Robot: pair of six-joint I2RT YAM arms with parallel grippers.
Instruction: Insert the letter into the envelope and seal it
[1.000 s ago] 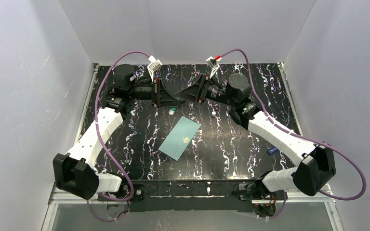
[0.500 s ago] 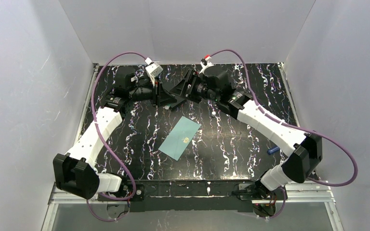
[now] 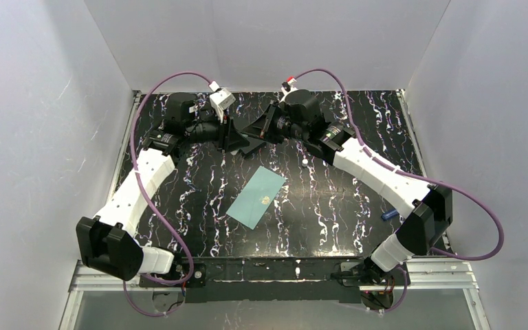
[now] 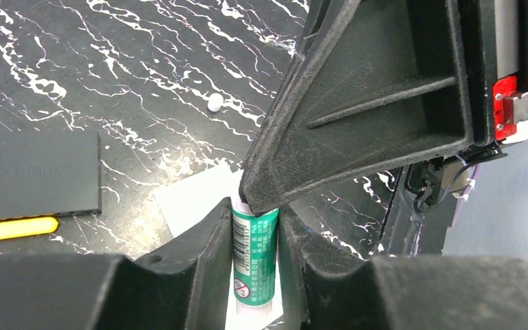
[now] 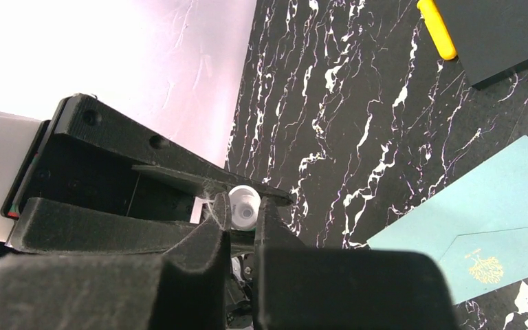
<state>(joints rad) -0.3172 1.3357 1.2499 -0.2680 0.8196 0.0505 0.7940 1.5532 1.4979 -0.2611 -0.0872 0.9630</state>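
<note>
Envelope (image 3: 256, 196) lies flat at mid-table, well near of both grippers and touched by neither. Its long axis runs diag., near-left to far-right, w/ one short end toward the near-left corner. The teal face is up, and the gold mark (image 3: 267, 200) sits a bit right of centre. From the right wrist view we see the pointed flap lines around that mark, flap lying flat. At the far centre the two arms meet tip to tip. The left gripper (image 4: 254, 227) is clamped on a green-and-white glue stick (image 4: 253, 268), tube lying along its fingers. The right gripper (image 5: 243, 220) pinches the same tube's white round end from the opp. side. Under the tube lies a pale sheet (image 4: 192, 206); we can't tell what it is. Left of it in that view are a black pad (image 4: 34, 172) w/ a yellow tool (image 4: 14, 228) along its edge, and a small white bit (image 4: 214, 103) lies farther off. A blue item (image 3: 388, 214) lies at the right by the right arm. The tabletop (image 3: 330, 227) is black w/ white marble veins. Plain white walls close the left, far and right sides, and a metal rail runs along the near edge.
</note>
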